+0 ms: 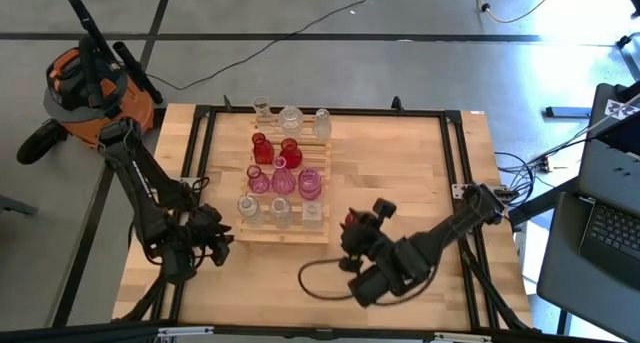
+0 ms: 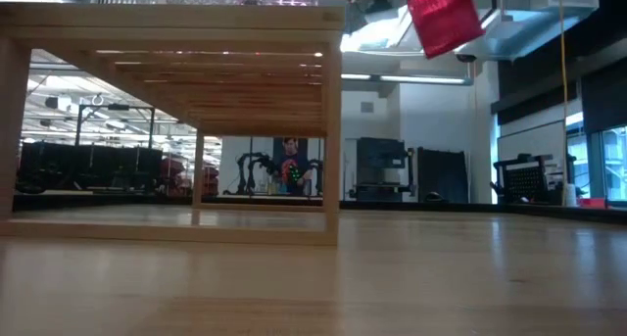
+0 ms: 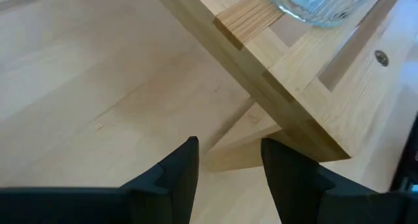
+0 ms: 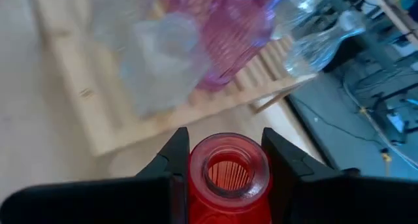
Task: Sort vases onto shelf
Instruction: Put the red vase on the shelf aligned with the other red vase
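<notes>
Right gripper clamps a red vase by its neck, just beside the shelf — lifted off the table. Left gripper waits at the shelf's near corner — fingers apart, grasping nothing.

The tabletop is pale wood, smooth with a soft sheen; the shelf is lighter wood, end grain rough at the slat tip; a red vase is glossy ribbed glass; the gripper fingers are matt black plastic.
</notes>
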